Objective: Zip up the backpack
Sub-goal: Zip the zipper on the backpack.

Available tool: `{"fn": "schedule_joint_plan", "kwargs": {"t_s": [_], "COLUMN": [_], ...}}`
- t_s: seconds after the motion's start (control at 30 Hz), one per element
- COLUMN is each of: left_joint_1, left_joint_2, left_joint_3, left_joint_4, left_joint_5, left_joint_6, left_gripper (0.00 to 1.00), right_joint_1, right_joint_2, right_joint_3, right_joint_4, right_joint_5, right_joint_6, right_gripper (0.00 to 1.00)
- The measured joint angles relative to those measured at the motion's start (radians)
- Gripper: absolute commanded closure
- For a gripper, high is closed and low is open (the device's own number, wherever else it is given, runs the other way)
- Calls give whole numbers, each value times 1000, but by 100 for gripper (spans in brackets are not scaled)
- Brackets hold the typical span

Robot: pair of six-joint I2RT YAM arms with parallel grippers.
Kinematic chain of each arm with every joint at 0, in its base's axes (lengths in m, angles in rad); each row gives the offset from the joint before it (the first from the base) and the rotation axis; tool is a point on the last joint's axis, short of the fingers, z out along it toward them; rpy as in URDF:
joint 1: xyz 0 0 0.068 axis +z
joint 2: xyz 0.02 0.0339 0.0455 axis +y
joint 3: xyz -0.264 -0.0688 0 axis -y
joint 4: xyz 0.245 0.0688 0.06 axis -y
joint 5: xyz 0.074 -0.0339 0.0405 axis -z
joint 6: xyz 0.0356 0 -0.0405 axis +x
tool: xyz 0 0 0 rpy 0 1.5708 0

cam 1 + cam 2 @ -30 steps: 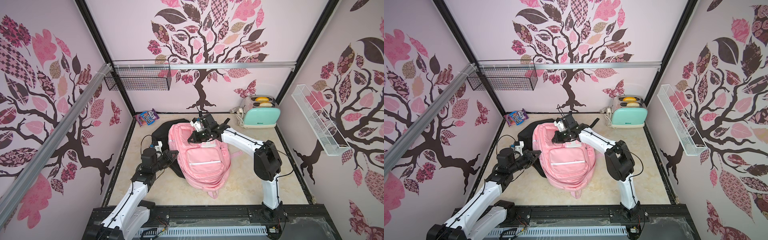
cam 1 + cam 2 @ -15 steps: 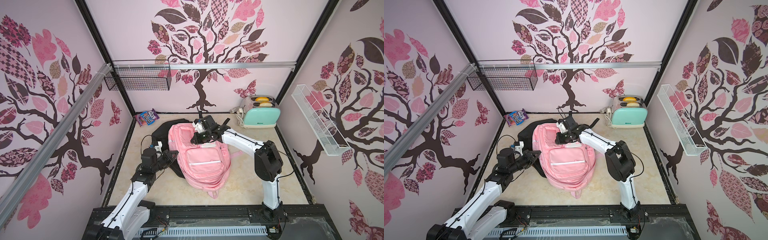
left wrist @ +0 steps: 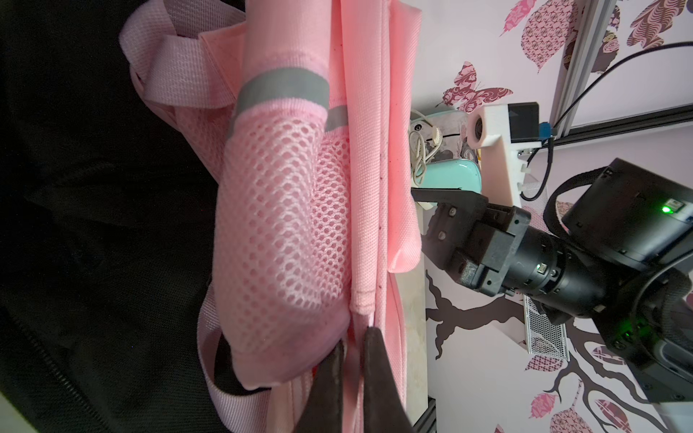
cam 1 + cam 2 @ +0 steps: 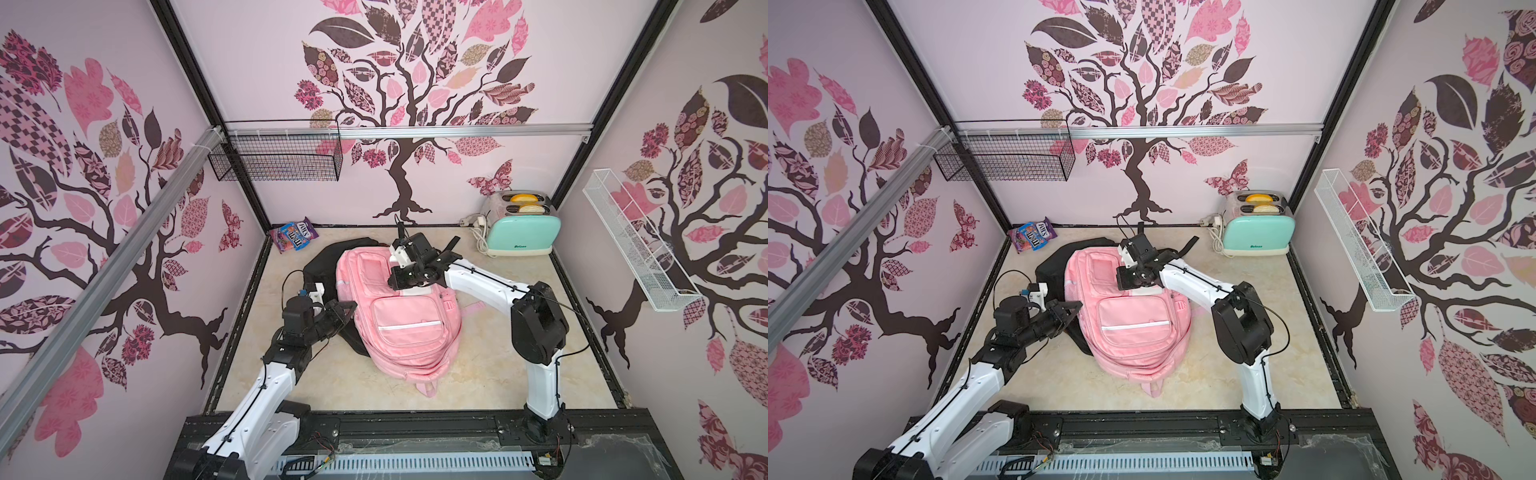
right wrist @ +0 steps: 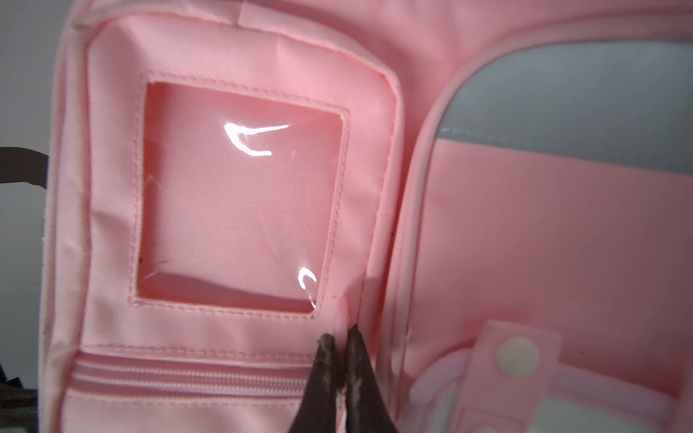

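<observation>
Overhead, a pink backpack (image 4: 399, 332) (image 4: 1133, 332) lies flat with its front face up in the middle of a beige counter (image 4: 498, 374). The booth around it is papered with pink and brown trees. The backpack rests partly on a black bag (image 4: 322, 266), which shows along its left and far edges.

The left fingers (image 4: 345, 306) reach in at the backpack's left side. In the left wrist view, these fingers (image 3: 326, 386) are closed on a fold of pink fabric along a seam. The fold lies just beside the pack's mesh side pocket (image 3: 285, 225).

The right arm bends in from the right and comes down over the far part of the backpack's front. In the right wrist view, the right fingers (image 5: 322, 386) are closed with their tips nearly touching. A small pale pink zip tab (image 5: 340, 313) sticks out from between them. They sit at the corner of a small pocket with a clear plastic window (image 5: 240, 210). A closed zip (image 5: 187, 378) runs along one edge of that pocket.

Well apart from the backpack, a mint-green toaster (image 4: 521, 239) holding two slices stands in the far right corner. A candy bag (image 4: 294, 240) leans in the far left corner. A black wire basket (image 4: 276, 160) hangs on the back wall. A white wire shelf (image 4: 636, 245) hangs on the right wall.
</observation>
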Motion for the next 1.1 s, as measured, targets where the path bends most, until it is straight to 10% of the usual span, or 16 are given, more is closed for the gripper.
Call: {"fn": "schedule_joint_plan", "kwargs": {"t_s": [0.2, 0.43, 0.77, 1.1], "left_joint_1": [0, 0, 1, 3], "left_joint_2": [-2, -12, -5, 43], "left_joint_3": [0, 5, 33, 64], "left_joint_4": [-6, -23, -94, -161], "left_joint_5": [-1, -2, -25, -47], "left_joint_6": [0, 4, 47, 91], "left_gripper": [100, 100, 100, 100], "right_joint_1": [6, -39, -277, -372], "right_joint_2": [0, -44, -201, -42], "right_joint_3": [1, -10, -101, -262], "right_joint_4": [-5, -3, 4, 27], "right_joint_5": [24, -130, -35, 24], "right_joint_6": [-7, 55, 145, 203], "right_gripper": [85, 12, 10, 12]}}
